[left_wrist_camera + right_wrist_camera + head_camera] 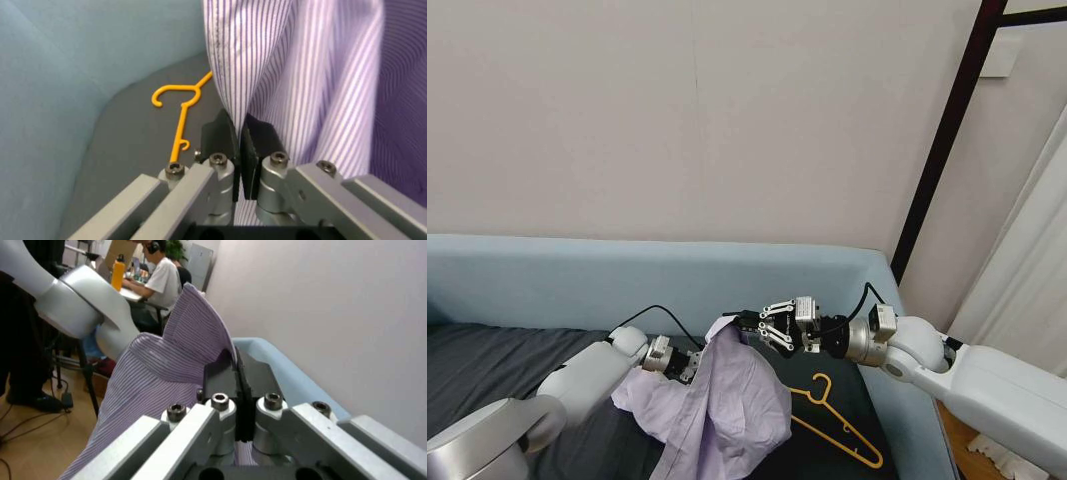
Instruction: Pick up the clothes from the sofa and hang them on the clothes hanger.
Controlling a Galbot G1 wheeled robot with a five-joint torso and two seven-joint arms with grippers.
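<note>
Though the left gripper (pixel 694 368) and right gripper (pixel 747 322) both have jaws clamped on the shirt (pixel 727 405), raised partly off the sofa (pixel 627 280) seat, the hanger (pixel 839 422) lies unused near its right end, so hanging remains.
</note>
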